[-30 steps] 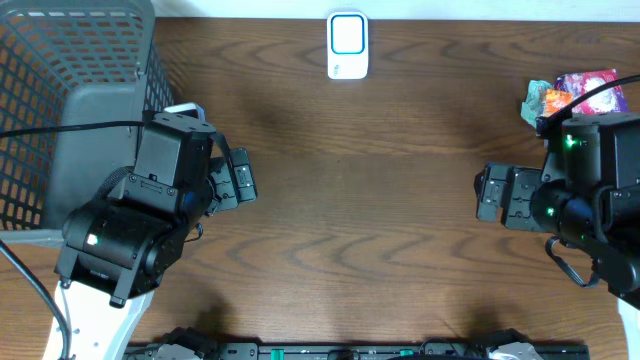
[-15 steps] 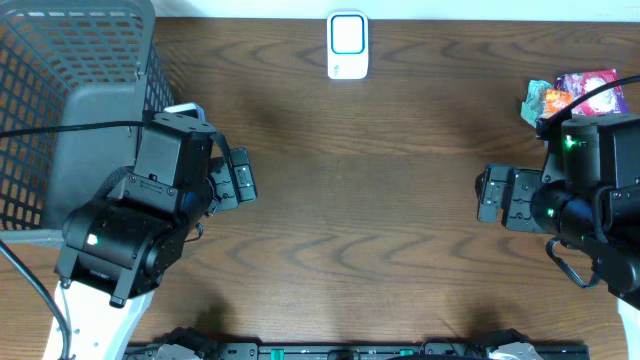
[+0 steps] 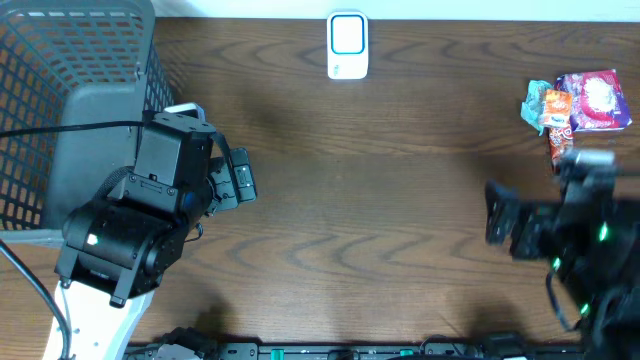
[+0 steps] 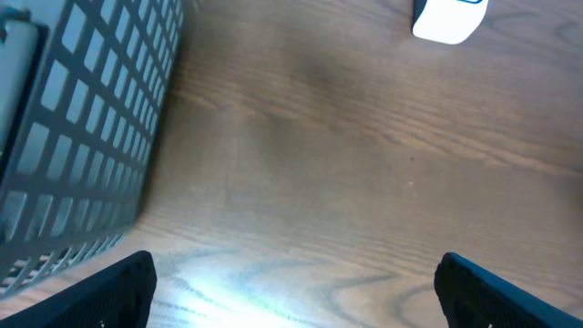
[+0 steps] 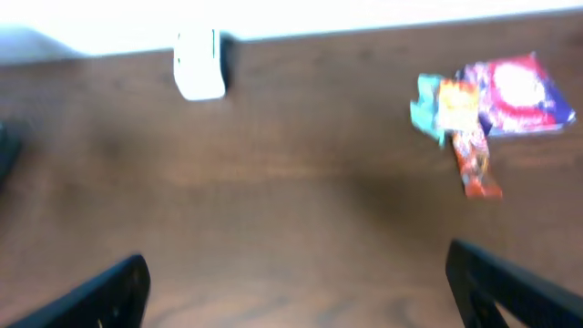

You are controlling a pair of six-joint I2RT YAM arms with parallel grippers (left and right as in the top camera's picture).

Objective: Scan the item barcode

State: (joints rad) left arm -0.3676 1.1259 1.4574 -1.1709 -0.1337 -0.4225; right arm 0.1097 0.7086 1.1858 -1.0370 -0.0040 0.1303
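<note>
Lying far right: snack packets (image 3: 580,100) | white scanner (image 3: 347,45) at rear | print illegible

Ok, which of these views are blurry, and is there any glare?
Overhead: sharp, except the right arm, which is blurred. Right wrist: the whole picture is soft, snack packets included. Left wrist: crisp, with a bright glare patch on the table near the bottom edge.
</note>
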